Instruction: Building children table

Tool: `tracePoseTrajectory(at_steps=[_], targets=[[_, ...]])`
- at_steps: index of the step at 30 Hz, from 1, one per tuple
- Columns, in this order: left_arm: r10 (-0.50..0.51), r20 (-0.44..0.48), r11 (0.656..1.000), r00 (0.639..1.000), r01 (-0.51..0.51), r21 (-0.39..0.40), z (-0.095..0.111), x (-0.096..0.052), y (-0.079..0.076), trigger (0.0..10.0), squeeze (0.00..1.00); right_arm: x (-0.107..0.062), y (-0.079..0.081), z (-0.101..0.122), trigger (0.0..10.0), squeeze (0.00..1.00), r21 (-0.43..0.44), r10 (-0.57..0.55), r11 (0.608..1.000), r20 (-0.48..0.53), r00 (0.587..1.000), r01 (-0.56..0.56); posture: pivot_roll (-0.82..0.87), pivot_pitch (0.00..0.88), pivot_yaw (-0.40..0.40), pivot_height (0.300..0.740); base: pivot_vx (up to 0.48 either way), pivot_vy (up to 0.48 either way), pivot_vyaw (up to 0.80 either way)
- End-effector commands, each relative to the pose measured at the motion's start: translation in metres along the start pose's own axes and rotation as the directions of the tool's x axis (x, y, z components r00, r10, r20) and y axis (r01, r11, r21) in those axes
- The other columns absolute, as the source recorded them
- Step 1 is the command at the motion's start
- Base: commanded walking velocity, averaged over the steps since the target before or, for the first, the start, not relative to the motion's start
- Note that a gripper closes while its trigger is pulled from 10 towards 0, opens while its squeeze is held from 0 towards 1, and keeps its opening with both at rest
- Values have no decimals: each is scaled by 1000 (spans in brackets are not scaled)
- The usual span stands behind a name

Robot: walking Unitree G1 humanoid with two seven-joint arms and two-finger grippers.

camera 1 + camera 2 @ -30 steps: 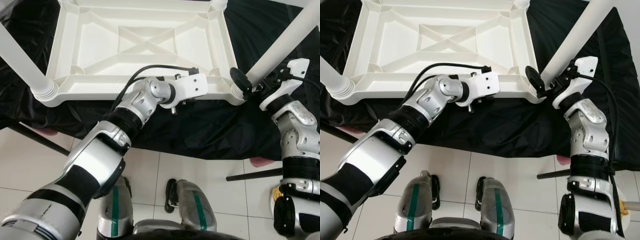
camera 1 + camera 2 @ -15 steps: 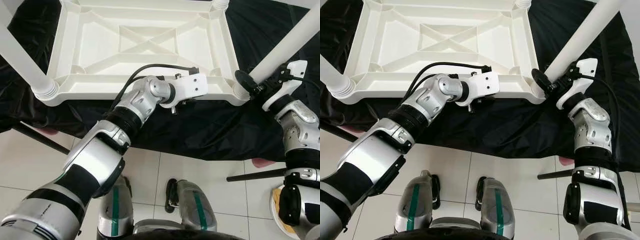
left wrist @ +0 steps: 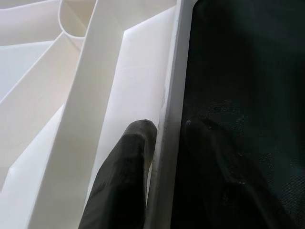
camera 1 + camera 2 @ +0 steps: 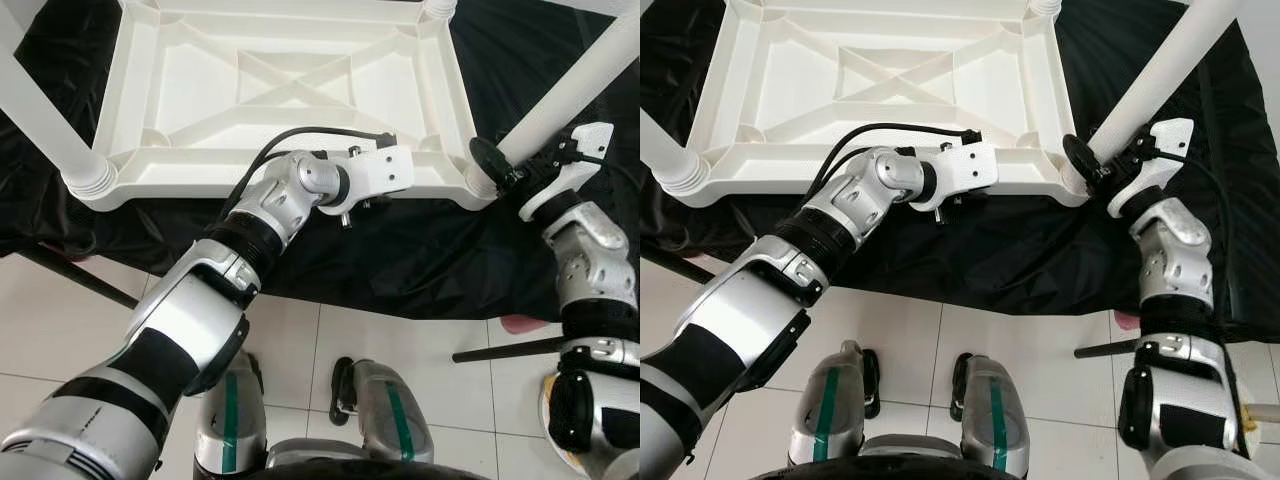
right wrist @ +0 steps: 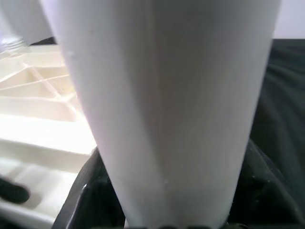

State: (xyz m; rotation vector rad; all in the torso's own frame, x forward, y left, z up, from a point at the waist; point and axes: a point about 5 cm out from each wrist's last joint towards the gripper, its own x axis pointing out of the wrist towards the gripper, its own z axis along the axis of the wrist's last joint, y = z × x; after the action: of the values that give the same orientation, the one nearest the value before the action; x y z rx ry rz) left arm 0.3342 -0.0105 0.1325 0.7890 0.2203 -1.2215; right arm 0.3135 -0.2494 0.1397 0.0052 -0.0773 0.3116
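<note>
A white plastic table top (image 4: pixel 290 90) is laid upside down on a black cloth (image 4: pixel 400 250), its ribbed underside with a cross brace facing up. The cloth is spread over a low support, and white floor tiles (image 4: pixel 330 340) are seen in front of it, nearest the robot.

The near edge of the table top is gripped by the left gripper (image 3: pixel 167 143). In the left wrist view one black finger (image 3: pixel 128 167) is pressed against the inner side of the rim, while the other finger (image 3: pixel 214 157) is set on the outer side over the cloth, so the rim wall is clamped between the two.

A white table leg (image 4: pixel 1155 75) is held by the right gripper (image 4: pixel 510 170) near its lower end, at the near right corner of the table top. The leg is tilted, rising up and away to the right, with its base at the corner socket (image 4: pixel 478 185). In the right wrist view the leg (image 5: pixel 167 105) is seen closed in by the black fingers (image 5: pixel 83 195) on both sides.

Another white leg (image 4: pixel 45 115) is seated in the near left corner, its ribbed collar resting on the socket, and it too leans outward. The bases of two more legs (image 4: pixel 440 8) are seen at the far corners.

The robot's own legs and feet (image 4: pixel 390 420) are visible below on the tiles.
</note>
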Motion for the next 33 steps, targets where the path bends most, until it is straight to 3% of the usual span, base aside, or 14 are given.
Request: tracePoseTrajectory(at_steps=[1,6,8,10,12,17,18,20,21,22,23,26,33], targets=[[-26,-53,999,998,24,-31,-12,2,-6,10000,0,1,2,-3,0,0,11,-79,997,1,997,79,46,53,-39,740,0,0,0],[-26,-53,999,998,24,-30,-13,1,-6,10000,0,2,5,-2,0,0,47,-142,989,15,990,141,45,54,-40,740,0,0,0],[-25,-53,999,998,23,-30,-12,2,-6,10000,0,3,11,-1,0,0,70,-237,969,10,971,236,43,55,-43,740,0,0,0],[-25,-53,999,998,23,-30,-12,2,-6,10000,0,3,11,-1,0,0,70,-237,969,10,971,236,43,55,-43,740,0,0,0],[-25,-51,999,998,24,-31,-12,2,-6,10000,0,3,12,-1,0,0,94,-318,944,-5,948,318,42,56,-44,740,0,0,0],[-26,-51,999,998,24,-34,-12,2,-7,10000,0,0,21,-2,0,0,82,-529,844,-34,848,530,41,58,-47,740,0,0,0],[-26,-51,999,998,24,-34,-12,2,-7,10000,0,0,21,-2,0,0,82,-529,844,-34,848,530,41,58,-47,740,0,0,0],[-27,-50,999,998,25,-35,-12,2,-7,10000,0,0,32,-3,0,0,65,-616,783,-57,786,618,41,61,-49,740,0,0,0],[-27,-50,999,998,25,-35,-12,2,-7,10000,0,0,32,-3,0,0,65,-616,783,-57,786,618,41,61,-49,740,0,0,0],[-27,-49,999,998,25,-35,-12,3,-7,10000,0,-2,37,-2,0,0,57,-668,740,-57,742,670,41,61,-49,740,0,0,0],[-27,-49,999,998,25,-35,-12,3,-7,10000,0,-2,37,-2,0,0,57,-668,740,-57,742,670,41,61,-49,740,0,0,0],[-29,-48,999,998,28,-36,-12,3,-8,10000,0,-4,44,-2,0,0,40,-734,675,-62,676,736,40,61,-48,740,0,0,0],[-33,-49,999,998,31,-33,-11,4,-9,10000,0,-1,52,0,0,0,55,-737,670,-74,672,741,41,57,-47,740,0,0,0]])
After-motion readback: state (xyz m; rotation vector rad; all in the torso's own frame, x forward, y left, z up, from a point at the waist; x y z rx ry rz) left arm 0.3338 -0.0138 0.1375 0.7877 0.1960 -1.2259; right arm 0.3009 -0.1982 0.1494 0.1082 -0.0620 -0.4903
